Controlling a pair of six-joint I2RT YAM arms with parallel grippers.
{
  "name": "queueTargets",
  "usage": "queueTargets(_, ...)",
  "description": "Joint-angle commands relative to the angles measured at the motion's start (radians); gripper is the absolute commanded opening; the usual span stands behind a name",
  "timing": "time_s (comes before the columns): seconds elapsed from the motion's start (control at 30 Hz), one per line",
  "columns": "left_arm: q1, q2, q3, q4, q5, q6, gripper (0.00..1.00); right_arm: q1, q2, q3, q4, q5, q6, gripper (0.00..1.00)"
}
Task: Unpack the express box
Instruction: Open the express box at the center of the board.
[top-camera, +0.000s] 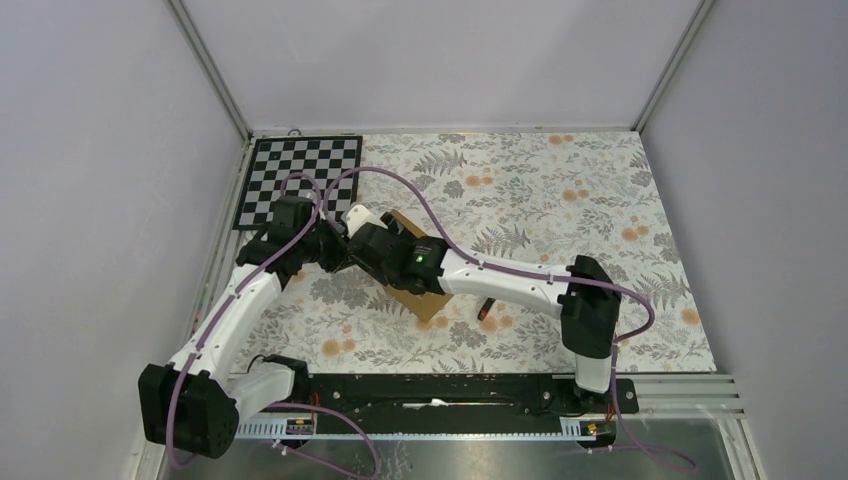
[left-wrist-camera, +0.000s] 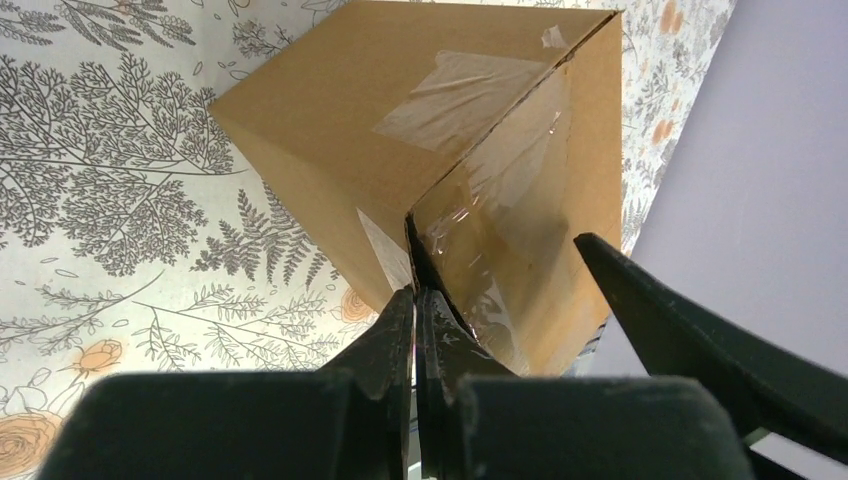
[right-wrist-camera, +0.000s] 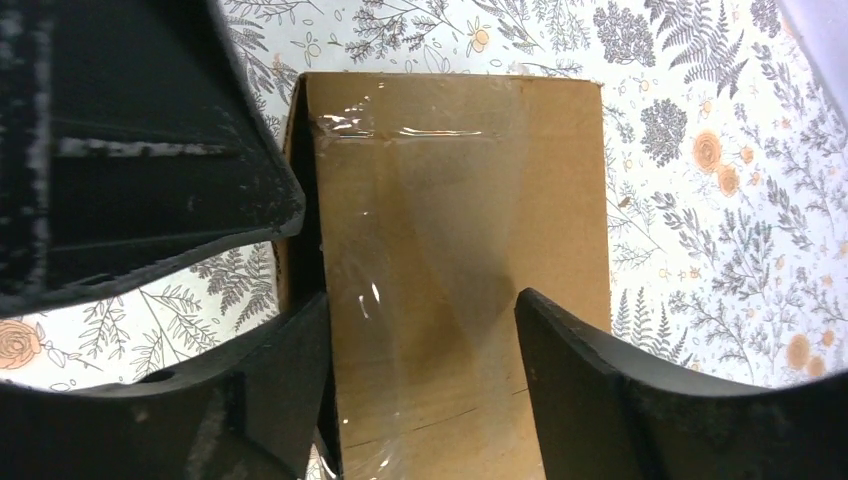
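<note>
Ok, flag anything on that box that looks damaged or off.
The express box has clear tape wrinkled and lifting along its seam, and one flap edge gapes slightly where the shut left claw meets it. It also sits diagonal to the table edges.

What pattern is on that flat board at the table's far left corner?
A black-and-white checkerboard, clearest in the top external view.

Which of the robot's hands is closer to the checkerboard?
Left. The left hand lies just in front of the checkerboard, at the box; the right hand, open over the box, is farther away.
</note>
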Motion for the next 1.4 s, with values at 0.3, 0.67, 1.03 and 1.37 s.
queueTargets(0.3,-0.001,0.028,0.024,-0.141,-0.035,0.125,0.00,-0.036,0.036,0.061,-0.278,0.232,-0.016,0.03)
queueTargets(0.67,-0.001,0.033,0.031,-0.136,-0.058,0.124,0.00,-0.041,-0.069,0.089,-0.239,0.099,0.063,0.00)
queueTargets(1.03,-0.001,0.028,0.030,-0.135,-0.075,0.125,0.00,-0.046,-0.108,0.142,-0.264,0.118,0.114,0.00)
queueTargets(1.37,-0.001,0.017,0.024,-0.136,-0.086,0.130,0.00,-0.070,-0.188,0.174,-0.271,0.131,0.176,0.00)
